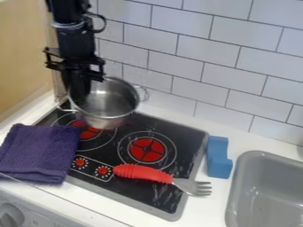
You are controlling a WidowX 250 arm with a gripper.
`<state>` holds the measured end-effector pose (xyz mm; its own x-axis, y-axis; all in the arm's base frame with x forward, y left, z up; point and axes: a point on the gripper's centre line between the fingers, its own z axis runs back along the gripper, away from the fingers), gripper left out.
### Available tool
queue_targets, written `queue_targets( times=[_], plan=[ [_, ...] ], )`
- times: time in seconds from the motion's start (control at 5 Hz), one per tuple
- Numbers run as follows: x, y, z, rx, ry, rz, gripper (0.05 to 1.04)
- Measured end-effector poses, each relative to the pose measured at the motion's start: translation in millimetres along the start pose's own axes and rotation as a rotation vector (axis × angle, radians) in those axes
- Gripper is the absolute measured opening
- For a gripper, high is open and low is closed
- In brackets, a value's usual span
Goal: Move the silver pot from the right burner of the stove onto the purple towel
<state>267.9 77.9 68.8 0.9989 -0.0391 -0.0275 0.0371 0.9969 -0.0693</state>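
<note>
A folded purple cloth [39,153] is laid partly over the left edge of the black stove [133,186]. The gripper [80,94] is seen at the left rim of the metal pot [111,108]; it is clenched on the pot. The pot is seen at the stove's back left. Farther right, a red-handled fork [145,173] is laid across the stove's front, and a blue block [218,158] is placed between stove and grey sink [238,188].
</note>
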Motion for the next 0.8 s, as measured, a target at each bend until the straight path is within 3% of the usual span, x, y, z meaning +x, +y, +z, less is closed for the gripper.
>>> queue_targets(
  times=[0.2, 0.6, 0.8],
  plan=[
    [-24, 12, 10, 0.019, -0.009, 0.037, 0.053],
    [-59, 27, -4, -0.020, 0.029, 0.068, 0.053],
    [-63, 35, -8, -0.015, 0.014, 0.069, 0.053]
  ],
)
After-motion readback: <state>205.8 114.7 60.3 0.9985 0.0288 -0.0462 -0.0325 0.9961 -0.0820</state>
